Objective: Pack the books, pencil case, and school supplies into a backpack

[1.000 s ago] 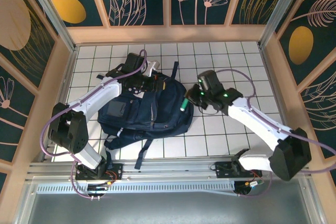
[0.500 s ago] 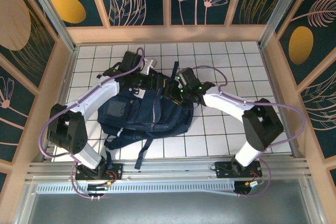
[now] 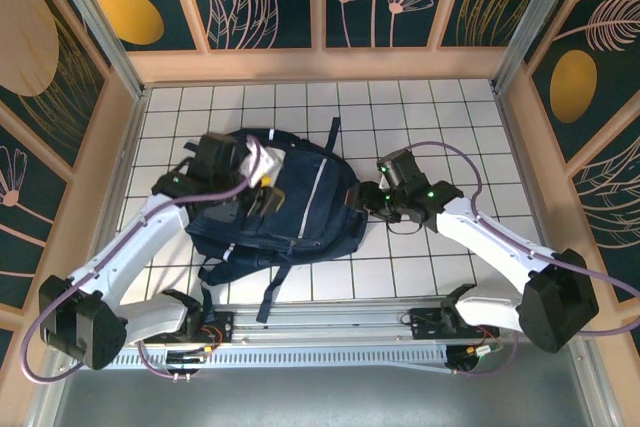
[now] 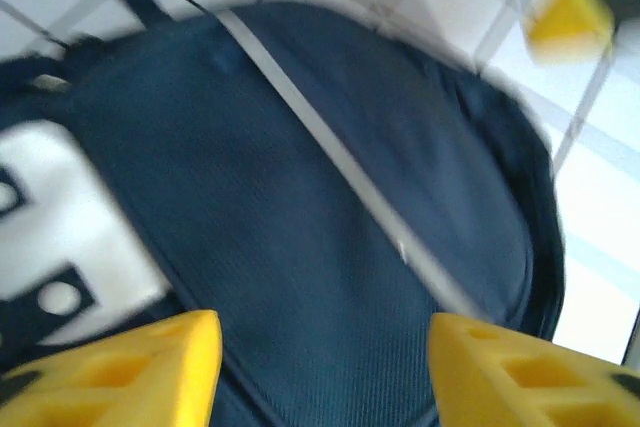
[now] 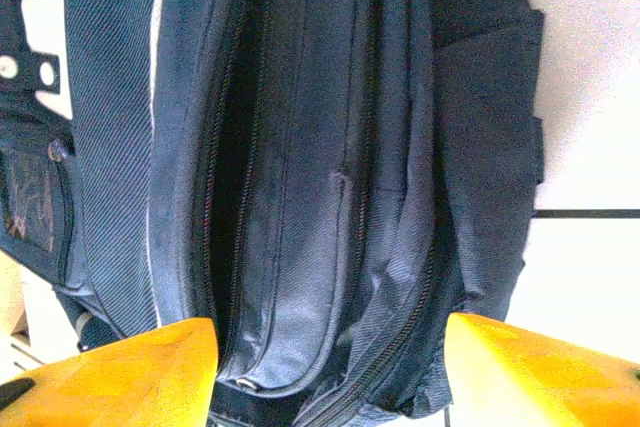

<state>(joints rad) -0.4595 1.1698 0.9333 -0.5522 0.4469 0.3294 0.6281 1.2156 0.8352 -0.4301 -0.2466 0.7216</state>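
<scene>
Left pincer point(image 4: 320, 365) and right pincer point(image 5: 330, 367) have both sprung open, empty; backpack point(image 3: 290, 212) lies just ahead of each; green pen probably packed inside.

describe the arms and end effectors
The left arm and right arm have white links, black joints and looping purple cables. The left end effector and right end effector each carry two blocky yellow fingers. Green lights dot the right wrist.

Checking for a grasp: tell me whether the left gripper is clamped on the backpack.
No, the left gripper hangs open over the backpack, its yellow fingers wide apart.
</scene>
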